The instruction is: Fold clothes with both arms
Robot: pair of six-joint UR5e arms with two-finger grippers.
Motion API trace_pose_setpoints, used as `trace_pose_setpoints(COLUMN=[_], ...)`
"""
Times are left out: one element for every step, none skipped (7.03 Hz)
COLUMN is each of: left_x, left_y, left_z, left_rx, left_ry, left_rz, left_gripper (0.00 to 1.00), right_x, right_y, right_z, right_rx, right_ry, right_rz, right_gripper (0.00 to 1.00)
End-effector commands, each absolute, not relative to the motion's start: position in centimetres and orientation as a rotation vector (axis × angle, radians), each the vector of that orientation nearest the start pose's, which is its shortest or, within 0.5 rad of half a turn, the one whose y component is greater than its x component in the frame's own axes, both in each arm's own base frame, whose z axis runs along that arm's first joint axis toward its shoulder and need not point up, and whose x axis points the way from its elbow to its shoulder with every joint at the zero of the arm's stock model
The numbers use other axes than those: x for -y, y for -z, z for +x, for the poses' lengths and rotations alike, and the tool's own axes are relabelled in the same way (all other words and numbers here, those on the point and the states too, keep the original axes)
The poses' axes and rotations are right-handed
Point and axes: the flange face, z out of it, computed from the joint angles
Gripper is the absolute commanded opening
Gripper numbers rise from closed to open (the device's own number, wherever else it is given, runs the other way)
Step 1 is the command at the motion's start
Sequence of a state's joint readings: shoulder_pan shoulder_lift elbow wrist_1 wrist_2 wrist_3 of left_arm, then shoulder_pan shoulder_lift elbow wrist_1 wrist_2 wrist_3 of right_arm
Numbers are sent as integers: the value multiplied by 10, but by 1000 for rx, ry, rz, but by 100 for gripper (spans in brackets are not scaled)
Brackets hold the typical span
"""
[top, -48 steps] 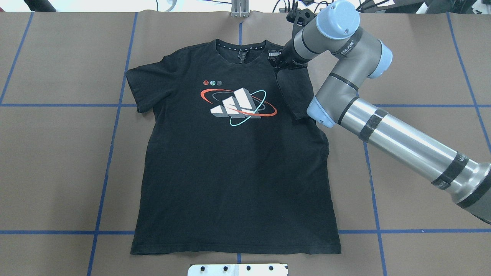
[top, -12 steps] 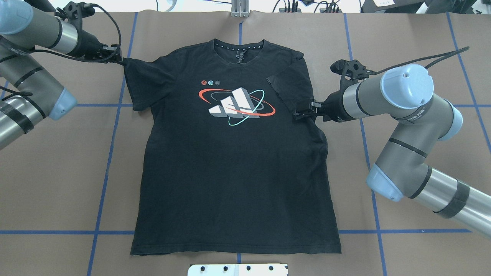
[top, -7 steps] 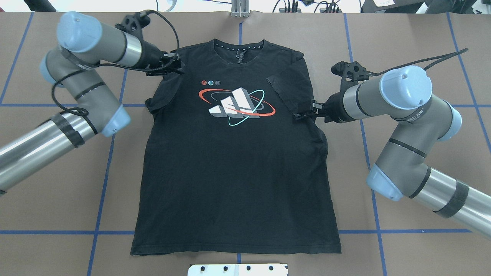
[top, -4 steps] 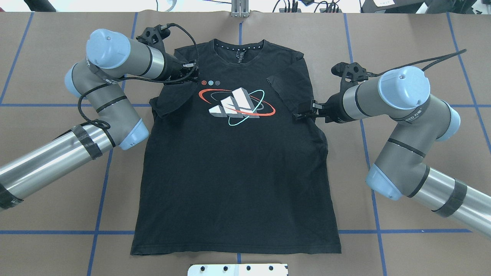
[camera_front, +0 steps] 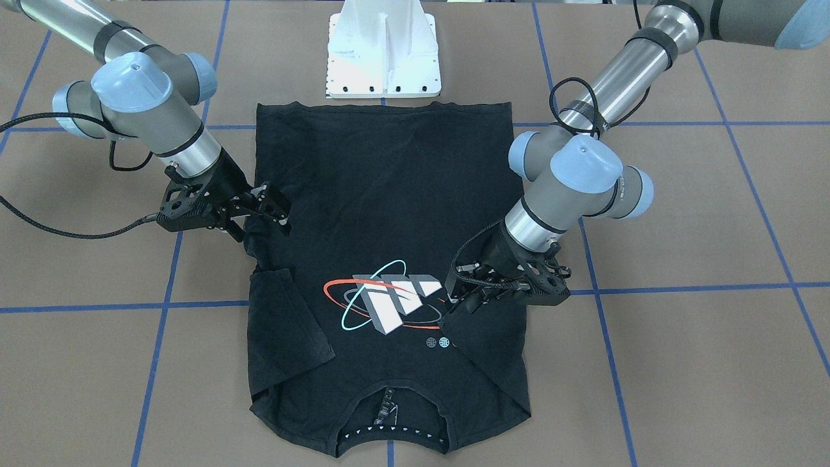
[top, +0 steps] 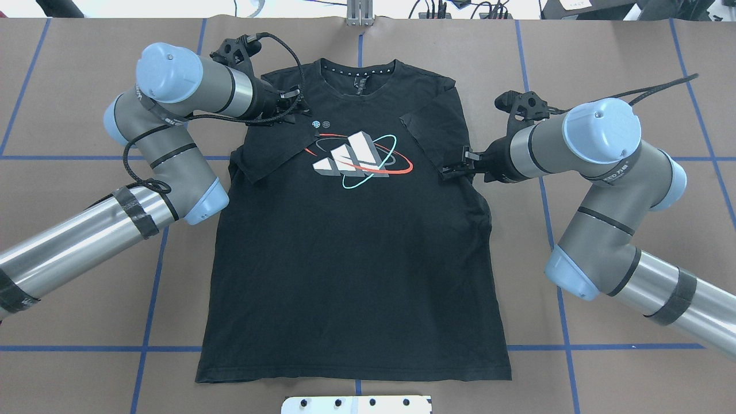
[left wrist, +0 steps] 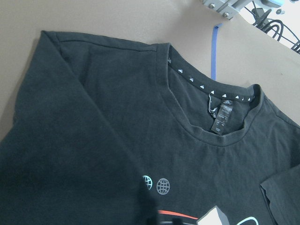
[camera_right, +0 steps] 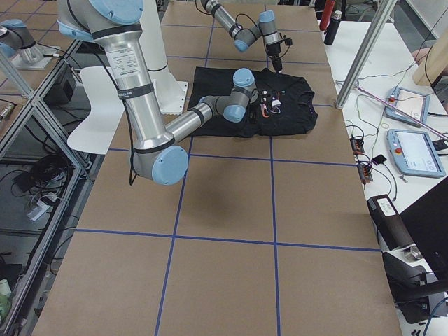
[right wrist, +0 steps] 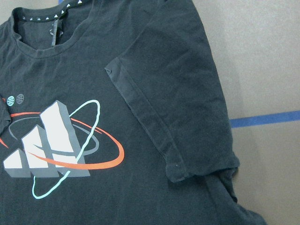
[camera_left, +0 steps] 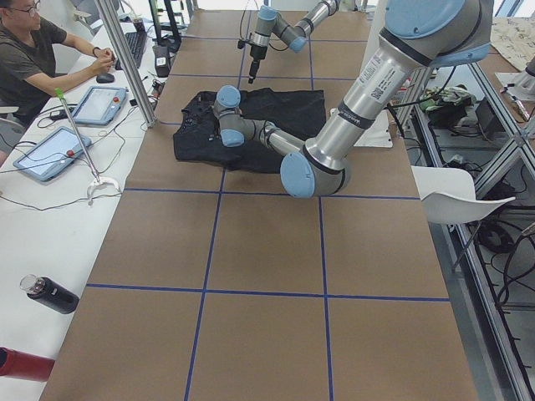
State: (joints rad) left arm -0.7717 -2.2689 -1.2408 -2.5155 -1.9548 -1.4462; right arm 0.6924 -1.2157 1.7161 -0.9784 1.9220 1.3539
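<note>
Left pincer [top: 300, 110] releasing sleeve [top: 270, 152] folded across shirt [top: 356, 259] | right pincer [top: 450, 169] at other sleeve [top: 437, 129], opening unclear

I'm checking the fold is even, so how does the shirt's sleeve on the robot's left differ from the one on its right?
The left sleeve is being released by the left gripper; the right sleeve lies flat, the right gripper at its lower corner, grip unclear. The left sleeve covers part of the graphic; the right sleeve stops short of it. Both are folded inward onto the black T-shirt's chest.
</note>
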Motion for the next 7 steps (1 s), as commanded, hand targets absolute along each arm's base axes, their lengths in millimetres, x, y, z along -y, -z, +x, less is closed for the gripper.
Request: trace_pose_setpoints(left_x=[557, 541, 524, 507, 499, 497, 495], left_y=[-258, -237, -226, -232, -240, -245, -239], left_z=[437, 422, 406, 390, 381, 379, 376], left_rx=[-1344, -1336, -1342, -1352, -1350, -1344, -1354], left_ry=[296, 300, 296, 292, 292, 295, 294], left_rz=[267, 261, 263, 269, 268, 269, 276], left_gripper=[77, 77, 77, 77, 77, 77, 77], right_x=[419, 369, 332, 299, 266, 246, 233], right_y=[-310, -299, -309, -310, -317, -321, -319], right_z=[-423, -430, -428, -427, -427, -422, -406], right_rx=[1040, 966, 959, 964, 955, 951, 957], right_ry=[-306, -324, -394, -447, -493, -511, -514], right_rz=[93, 109, 58, 35, 38, 24, 3], right_gripper=[99, 99, 99, 99, 99, 99, 99])
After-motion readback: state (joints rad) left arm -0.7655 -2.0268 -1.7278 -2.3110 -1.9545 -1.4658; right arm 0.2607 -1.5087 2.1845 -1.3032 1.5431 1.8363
